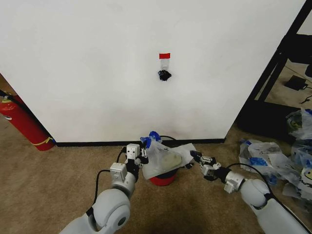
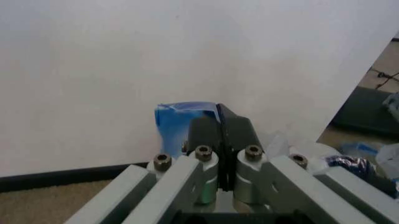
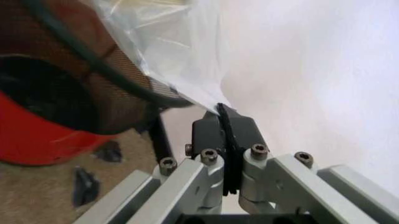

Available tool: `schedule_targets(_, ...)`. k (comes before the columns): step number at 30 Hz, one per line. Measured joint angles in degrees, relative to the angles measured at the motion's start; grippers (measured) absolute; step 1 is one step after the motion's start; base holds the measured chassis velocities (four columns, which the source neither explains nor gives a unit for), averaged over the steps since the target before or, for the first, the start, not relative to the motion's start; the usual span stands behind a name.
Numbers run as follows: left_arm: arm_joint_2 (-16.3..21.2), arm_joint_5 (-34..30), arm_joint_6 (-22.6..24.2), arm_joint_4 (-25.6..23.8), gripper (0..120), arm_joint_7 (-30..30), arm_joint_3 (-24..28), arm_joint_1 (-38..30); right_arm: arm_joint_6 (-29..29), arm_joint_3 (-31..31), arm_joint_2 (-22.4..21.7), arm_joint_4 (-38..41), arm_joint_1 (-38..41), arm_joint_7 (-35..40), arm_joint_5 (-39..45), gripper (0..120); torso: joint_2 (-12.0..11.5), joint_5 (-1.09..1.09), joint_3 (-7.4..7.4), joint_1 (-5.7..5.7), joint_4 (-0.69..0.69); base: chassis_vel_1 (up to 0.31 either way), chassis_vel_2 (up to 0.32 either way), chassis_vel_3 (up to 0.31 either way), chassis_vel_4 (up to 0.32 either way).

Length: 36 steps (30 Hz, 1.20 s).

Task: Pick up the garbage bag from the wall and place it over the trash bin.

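Your left hand (image 1: 145,157) pinches a blue handle of the garbage bag (image 1: 163,158); your right hand (image 1: 193,156) pinches its opposite edge. Between the two hands, the bag lies stretched over the trash bin (image 1: 163,179), near the wall (image 1: 97,73).

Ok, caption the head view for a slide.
Both tools, left and right, stretch the garbage bag over the trash bin.

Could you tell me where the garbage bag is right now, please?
In the head view the garbage bag is draped over the trash bin by the wall, stretched between the left end effector and right end effector.
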Motion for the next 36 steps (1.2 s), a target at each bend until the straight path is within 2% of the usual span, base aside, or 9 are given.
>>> schedule_targets(10, -1.3, -0.2, -0.2, 2.5, 0, 0.0, 1.9, -3.3, -6.6, -2.0, -2.3, 0.8, 2.3, 2.5, 7.9, 0, 0.0, 0.00, 0.00, 0.00, -0.01, 0.000, 0.000, 0.000, 0.000)
schedule_targets(17, -2.3, -0.2, -0.8, 4.0, 0, 0.0, 2.6, -3.2, -14.0, -8.6, -6.1, 5.4, 6.3, 1.0, 19.5, 0, 0.0, -0.01, 0.00, 0.00, 0.00, 0.000, 0.000, 0.000, 0.000)
schedule_targets(22, -3.4, 0.1, -1.0, 4.7, 0, 0.0, 2.7, -2.9, -21.0, -17.5, -9.0, 7.2, 12.8, -1.6, 30.6, 0, 0.0, -0.01, 0.00, 0.00, 0.00, 0.000, 0.000, 0.000, 0.000)
schedule_targets(24, -3.8, 0.2, -1.1, 4.8, 0, 0.0, 2.6, -2.8, -23.1, -22.0, -9.8, 6.1, 17.2, -2.7, 34.4, 0, 0.0, 0.00, 0.00, 0.00, 0.00, 0.000, 0.000, 0.000, 0.000)
schedule_targets(26, -3.9, 0.3, -1.1, 4.8, 0, 0.0, 2.6, -2.7, -23.6, -23.3, -10.0, 5.6, 18.4, -3.0, 35.5, 0, 0.0, 0.00, 0.00, 0.00, 0.00, 0.000, 0.000, 0.000, 0.000)
schedule_targets(29, -4.0, 0.5, -1.1, 4.8, 0, 0.1, 2.4, -2.4, -26.7, -28.9, -10.5, 3.5, 24.4, -4.1, 41.0, 0, 0.0, 0.00, 0.00, 0.00, 0.01, 0.000, 0.000, 0.000, 0.000)
schedule_targets(31, -4.0, 0.7, -1.2, 4.4, 0, 0.1, 2.4, -1.9, -31.3, -32.5, -10.8, 3.3, 27.6, -3.8, 47.0, 0, 0.0, -0.01, 0.00, 0.00, 0.00, 0.000, 0.000, 0.000, 0.000)
schedule_targets(33, -3.9, 0.7, -1.2, 4.4, 0, 0.1, 2.4, -1.8, -32.9, -33.8, -10.9, 3.3, 28.6, -3.5, 49.4, 0, 0.0, 0.00, 0.00, 0.00, 0.00, 0.000, 0.000, 0.000, 0.000)
schedule_targets(36, -3.7, 1.0, -1.2, 3.8, 0, 0.2, 2.2, -1.2, -39.1, -38.9, -11.3, 4.5, 32.5, -1.5, 59.2, 0, 0.0, -0.01, 0.00, 0.00, -0.01, 0.000, 0.000, 0.000, 0.000)
